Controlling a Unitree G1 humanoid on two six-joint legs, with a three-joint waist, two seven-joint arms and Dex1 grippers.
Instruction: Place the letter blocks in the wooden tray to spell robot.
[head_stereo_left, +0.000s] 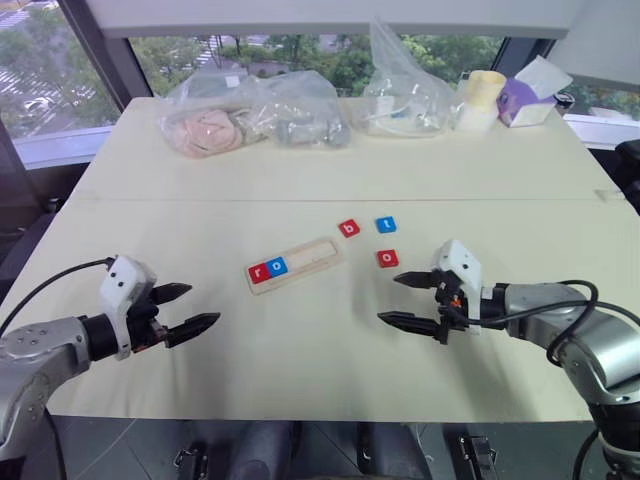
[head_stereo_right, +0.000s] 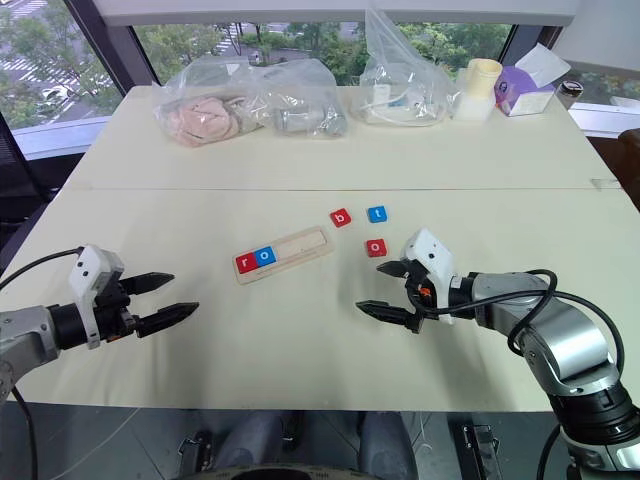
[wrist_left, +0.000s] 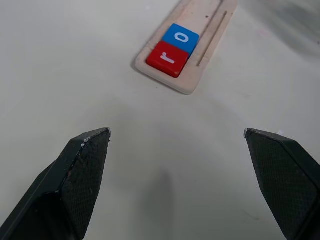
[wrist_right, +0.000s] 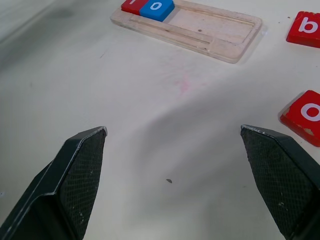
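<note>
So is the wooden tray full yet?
No. The wooden tray holds only the red r and blue o; the rest of its recess is bare.

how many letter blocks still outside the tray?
3: red b, blue t and red o, all on the table right of the wooden tray. None seem hidden.

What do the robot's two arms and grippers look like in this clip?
Both arms have rounded silver-grey metal shells with black joints and loose black cables looping alongside. Each wrist carries a white boxy housing. The left gripper and right gripper each have two black tapered fingers; the finger pads show a fine cross-hatched texture. A spot of orange shows at the right gripper's base.
</note>
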